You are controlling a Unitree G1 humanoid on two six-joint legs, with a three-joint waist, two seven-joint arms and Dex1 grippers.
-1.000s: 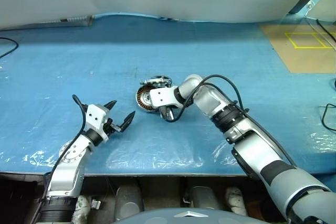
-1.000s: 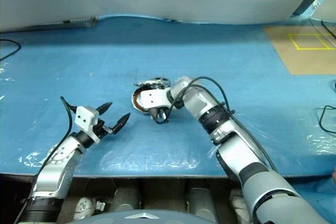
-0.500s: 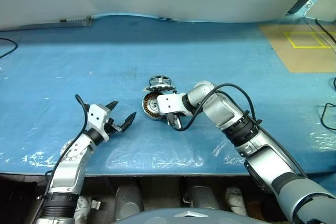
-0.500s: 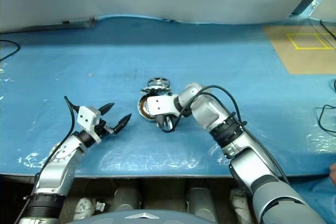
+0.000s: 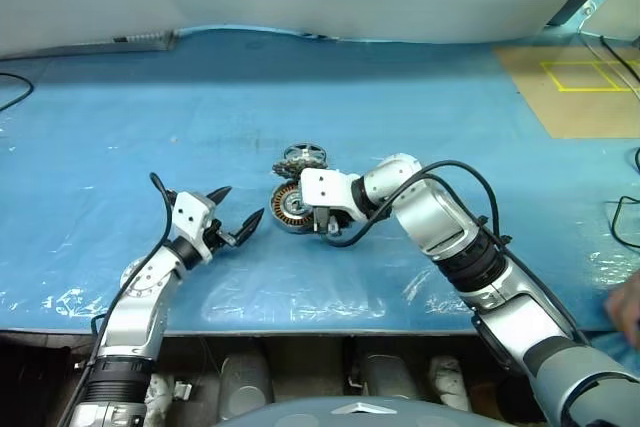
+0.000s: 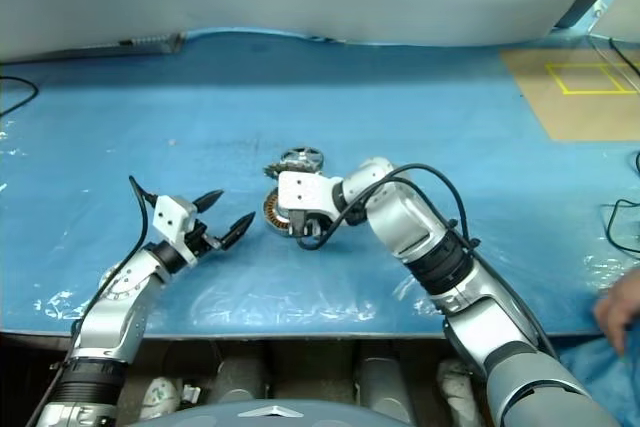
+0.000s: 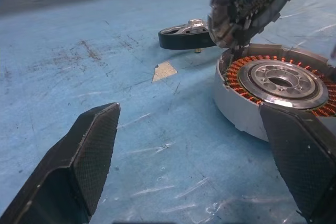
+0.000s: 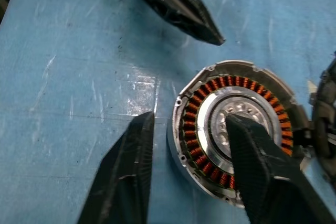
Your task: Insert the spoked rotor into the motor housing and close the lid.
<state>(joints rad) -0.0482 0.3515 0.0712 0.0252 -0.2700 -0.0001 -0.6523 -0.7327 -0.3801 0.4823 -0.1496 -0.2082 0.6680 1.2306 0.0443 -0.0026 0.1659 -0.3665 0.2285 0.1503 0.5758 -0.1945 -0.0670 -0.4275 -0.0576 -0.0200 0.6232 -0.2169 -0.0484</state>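
Right gripper [image 8: 186,174] hangs with its fingers parted over the near rim of the motor housing [image 8: 239,129], gripping nothing. Left gripper [image 5: 232,219] is spread wide and empty, just beside the housing on the blue table cover [image 5: 150,97]. Behind it the lid [image 7: 251,1] leans tilted on the housing's far edge, with the spoked rotor [image 7: 185,34] flat nearby.

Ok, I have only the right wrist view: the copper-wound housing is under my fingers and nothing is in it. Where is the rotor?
Observer: The spoked rotor lies flat on the blue sheet, beyond the motor housing and apart from it.
Operator: And the dark thing at the edge of my view?
Observer: That is the lid, propped tilted at the housing's far rim.
Operator: Is the other arm holding something?
Observer: No. The left gripper is open and empty, pointing at the housing.
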